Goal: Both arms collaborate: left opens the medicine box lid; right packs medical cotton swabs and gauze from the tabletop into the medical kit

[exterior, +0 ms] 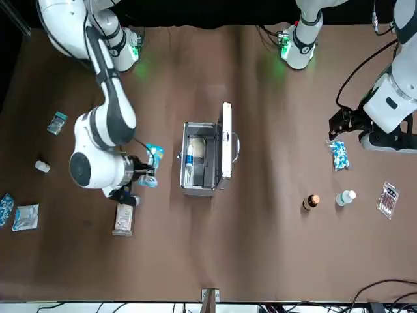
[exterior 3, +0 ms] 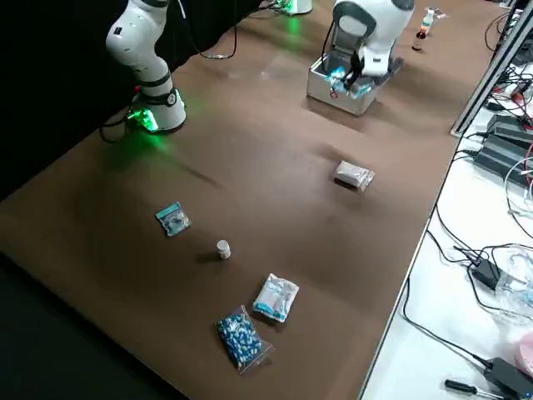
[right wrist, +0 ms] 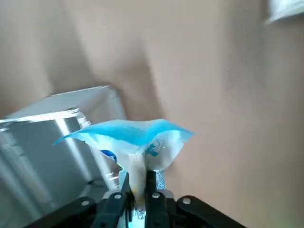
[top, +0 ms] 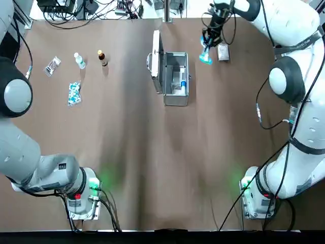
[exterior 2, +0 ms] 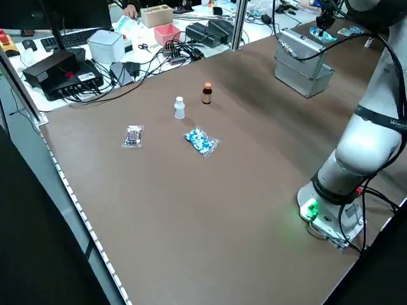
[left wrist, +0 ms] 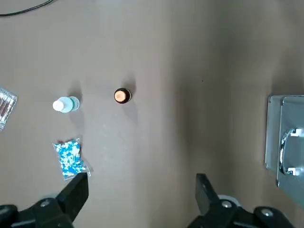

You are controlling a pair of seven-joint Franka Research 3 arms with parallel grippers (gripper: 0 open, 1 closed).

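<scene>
- Right gripper now, clamped on one light-blue-and-white packet, held up above the table on the right-arm side of the case!
- One silver case, standing open, two things inside: a white item with a blue end and a pale rounded one.
- Its one lid stands upright on the case's left-arm side, one handle out.
- Right-arm side of the case, five things on the brown table: two whitish packets, one nearer the case and one farther off; one speckled blue packet, one small white bottle, one teal-topped packet. Which is the gauze, I cannot tell.
- Left gripper, fingers wide apart, nothing between them, above the table on the case's left-arm side.
- Four things that side: two bottles, one brown, one white-capped; two packets, one speckled blue-and-white, one clear.
</scene>
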